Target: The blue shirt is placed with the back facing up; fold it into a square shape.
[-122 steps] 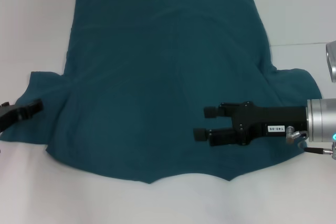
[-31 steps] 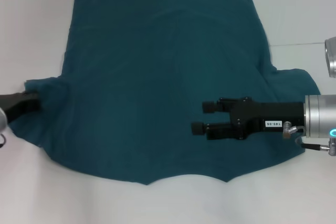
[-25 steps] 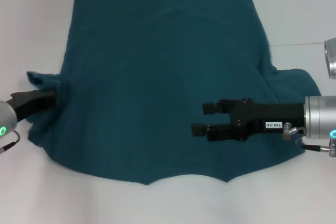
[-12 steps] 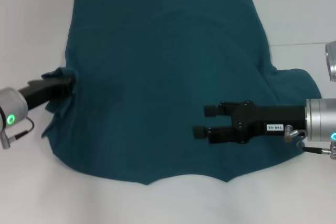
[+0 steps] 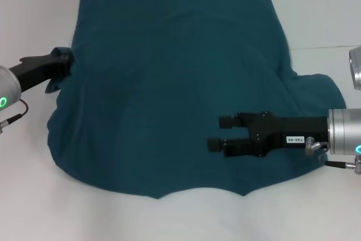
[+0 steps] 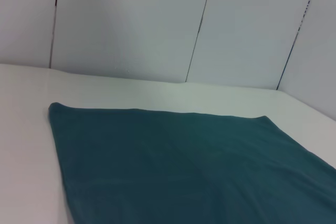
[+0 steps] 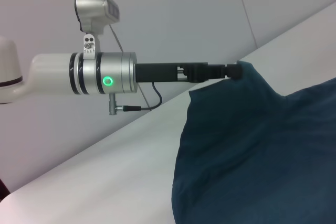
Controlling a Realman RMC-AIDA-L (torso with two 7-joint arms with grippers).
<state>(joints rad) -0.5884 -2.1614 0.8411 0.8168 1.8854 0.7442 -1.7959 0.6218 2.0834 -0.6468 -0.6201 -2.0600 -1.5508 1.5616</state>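
The blue shirt (image 5: 175, 83) lies spread on the white table, plain side up, hem at the far side. My left gripper (image 5: 66, 63) is at the shirt's left edge, shut on the left sleeve, which is lifted and bunched against the body; the right wrist view shows this left gripper (image 7: 236, 70) holding the cloth (image 7: 262, 156) up in a peak. My right gripper (image 5: 220, 133) hovers open over the shirt's lower right part, fingers pointing left, nothing between them. The right sleeve (image 5: 318, 91) lies flat. The left wrist view shows the flat shirt (image 6: 184, 166), the table and the walls.
The white table (image 5: 34, 196) surrounds the shirt, with a seam line (image 5: 327, 46) at the right. Panelled white walls (image 6: 157, 24) stand behind the table's far edge.
My left gripper has taken hold of the left sleeve and carried it up and inward toward the shirt's body. The right gripper has barely moved.
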